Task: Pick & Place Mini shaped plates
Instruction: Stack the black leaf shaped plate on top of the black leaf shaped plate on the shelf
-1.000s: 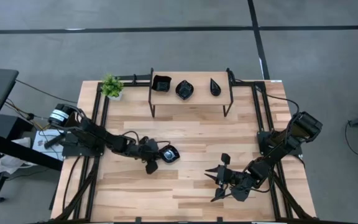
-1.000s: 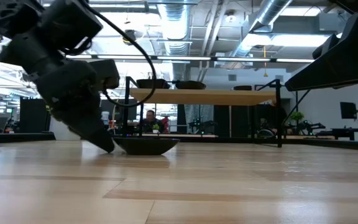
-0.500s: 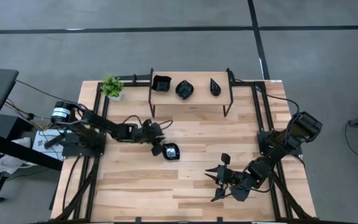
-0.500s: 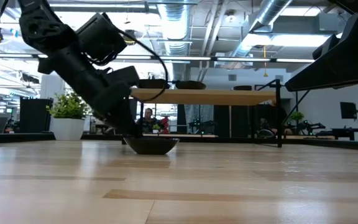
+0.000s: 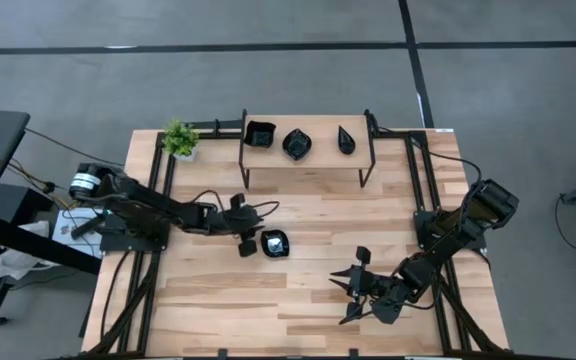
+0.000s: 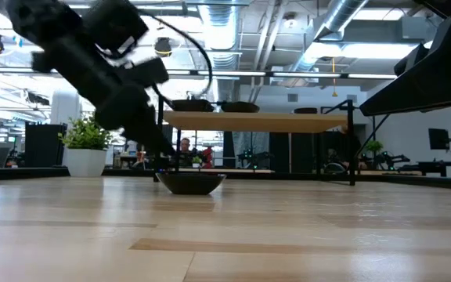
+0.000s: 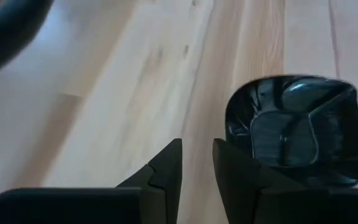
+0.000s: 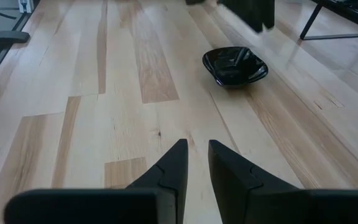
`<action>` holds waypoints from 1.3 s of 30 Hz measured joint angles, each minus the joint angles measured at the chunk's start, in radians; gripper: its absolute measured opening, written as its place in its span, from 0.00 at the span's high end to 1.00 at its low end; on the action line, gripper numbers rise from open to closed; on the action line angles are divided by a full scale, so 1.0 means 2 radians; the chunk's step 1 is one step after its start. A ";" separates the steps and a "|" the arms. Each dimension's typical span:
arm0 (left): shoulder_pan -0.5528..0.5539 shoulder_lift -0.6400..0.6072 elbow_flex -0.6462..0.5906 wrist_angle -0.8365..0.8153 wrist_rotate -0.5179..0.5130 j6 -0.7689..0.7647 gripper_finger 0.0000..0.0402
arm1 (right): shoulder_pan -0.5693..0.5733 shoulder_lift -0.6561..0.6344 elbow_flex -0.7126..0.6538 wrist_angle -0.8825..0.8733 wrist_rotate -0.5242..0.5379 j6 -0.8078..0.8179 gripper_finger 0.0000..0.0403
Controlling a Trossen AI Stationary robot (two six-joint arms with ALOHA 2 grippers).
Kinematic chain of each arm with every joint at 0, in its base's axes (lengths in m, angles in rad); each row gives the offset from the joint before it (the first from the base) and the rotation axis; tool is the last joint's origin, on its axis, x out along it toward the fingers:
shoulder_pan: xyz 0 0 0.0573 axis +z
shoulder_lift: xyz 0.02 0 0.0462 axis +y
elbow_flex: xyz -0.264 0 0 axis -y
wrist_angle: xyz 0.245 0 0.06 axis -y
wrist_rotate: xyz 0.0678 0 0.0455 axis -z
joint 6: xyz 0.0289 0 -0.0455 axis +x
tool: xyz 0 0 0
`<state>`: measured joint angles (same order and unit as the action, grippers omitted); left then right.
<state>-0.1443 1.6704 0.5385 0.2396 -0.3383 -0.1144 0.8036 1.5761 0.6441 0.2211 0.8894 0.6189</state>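
Overhead, 3 plates (image 5: 296,142) sit on the shelf (image 5: 308,158); the left wrist view shows the left pincer (image 7: 196,163) slightly apart, empty, beside the square plate (image 7: 300,130). Right pincer (image 8: 196,162) likewise apart, empty.

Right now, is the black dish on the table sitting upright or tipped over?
Upright. The black dish rests flat on the table, hollow side up; the low view shows its rim level. The left gripper is beside it, not holding it.

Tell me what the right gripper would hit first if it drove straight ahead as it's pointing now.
Probably the black plate on the bare table, slightly off the right gripper's line; it might pass just beside it.
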 joint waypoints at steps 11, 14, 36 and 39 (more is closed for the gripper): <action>-0.104 -0.129 -0.012 -0.103 -0.068 -0.089 0.77 | 0.000 0.000 0.000 -0.002 0.000 0.001 0.85; -0.134 -0.128 -0.028 -0.106 -0.057 -0.149 0.77 | 0.000 0.000 0.000 -0.001 0.000 0.001 0.85; -0.144 0.012 -0.035 0.005 -0.002 -0.311 0.77 | -0.005 0.000 0.000 -0.002 0.000 0.001 0.85; -0.136 0.014 -0.035 0.012 -0.002 -0.312 0.77 | -0.005 0.000 0.000 -0.002 0.000 0.001 0.85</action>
<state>-0.4166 1.6978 0.4675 0.2628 -0.3426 -0.7387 0.7938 1.5761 0.6441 0.2179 0.8892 0.6205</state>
